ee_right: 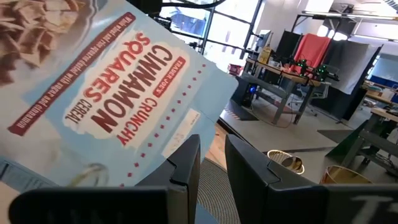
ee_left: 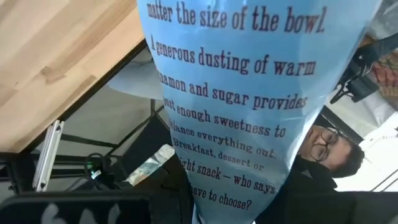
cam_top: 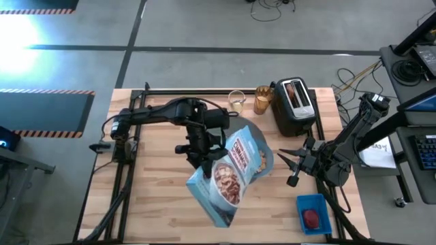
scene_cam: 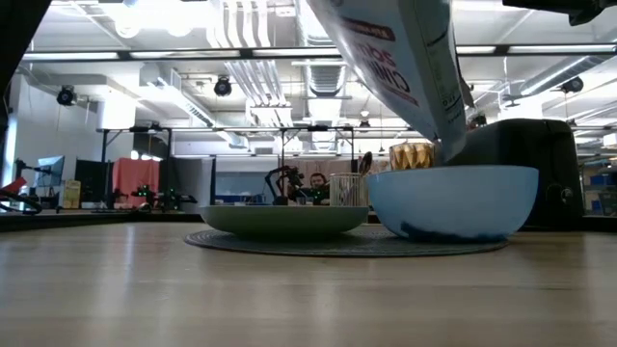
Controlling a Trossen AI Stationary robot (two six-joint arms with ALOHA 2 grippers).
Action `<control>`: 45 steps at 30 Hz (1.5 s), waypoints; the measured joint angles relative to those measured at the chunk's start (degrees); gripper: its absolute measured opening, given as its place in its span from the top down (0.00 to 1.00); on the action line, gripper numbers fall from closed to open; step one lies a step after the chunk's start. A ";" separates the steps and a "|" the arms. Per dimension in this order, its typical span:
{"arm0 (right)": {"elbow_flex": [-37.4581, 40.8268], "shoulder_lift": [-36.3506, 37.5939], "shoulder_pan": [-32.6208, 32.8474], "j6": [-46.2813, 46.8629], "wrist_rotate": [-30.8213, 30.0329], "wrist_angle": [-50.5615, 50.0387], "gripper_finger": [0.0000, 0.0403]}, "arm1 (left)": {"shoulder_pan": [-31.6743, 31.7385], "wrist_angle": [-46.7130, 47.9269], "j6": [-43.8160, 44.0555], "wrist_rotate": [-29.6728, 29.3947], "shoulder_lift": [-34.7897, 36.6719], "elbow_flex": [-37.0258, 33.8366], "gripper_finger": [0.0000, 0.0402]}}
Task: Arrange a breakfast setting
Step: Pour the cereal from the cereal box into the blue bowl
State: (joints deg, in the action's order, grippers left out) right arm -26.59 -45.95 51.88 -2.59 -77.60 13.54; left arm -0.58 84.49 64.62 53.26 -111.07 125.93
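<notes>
My left gripper (cam_top: 204,153) is shut on a pale blue cereal box (cam_top: 231,173), held tilted above the table's middle. The box's title end (scene_cam: 445,135) dips just over the blue bowl (scene_cam: 453,200). The bowl and a pale green plate (scene_cam: 284,220) rest on a round dark-grey mat (scene_cam: 347,242). In the high view the box hides part of the bowl. An amber glass (cam_top: 263,99) stands at the far edge, next to a toaster (cam_top: 294,109) with a brown toast slice (cam_top: 293,91) in its slot. My right gripper (cam_top: 294,165) waits at the right, shut and empty (ee_right: 211,174). My left gripper holds the cereal box by its long side edge (cam_top: 212,163), about midway along, coming from the table's left. The arm and the box hide how the fingers sit. The box is lifted clear and slants, its title end lowest, over the bowl.
A clear glass (cam_top: 236,101) stands left of the amber one. A blue tray (cam_top: 313,212) with a small red food piece (cam_top: 311,218) sits at the near right. A person (ee_left: 323,155) sits beyond the table. Bare wood lies at the near left.
</notes>
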 joint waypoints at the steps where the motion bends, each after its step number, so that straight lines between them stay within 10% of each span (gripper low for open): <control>1: 0.00 0.00 0.00 0.00 0.00 0.00 0.83 | 0.04 0.03 0.07 0.08 0.00 0.00 0.77; 45: 0.00 0.00 0.02 0.00 0.02 -0.02 0.83 | 5.27 -2.51 0.89 7.83 -2.52 -0.07 0.77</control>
State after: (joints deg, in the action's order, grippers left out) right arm -26.59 -45.95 51.90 -2.59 -77.58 13.52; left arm 4.69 81.97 65.52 61.09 -113.58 125.86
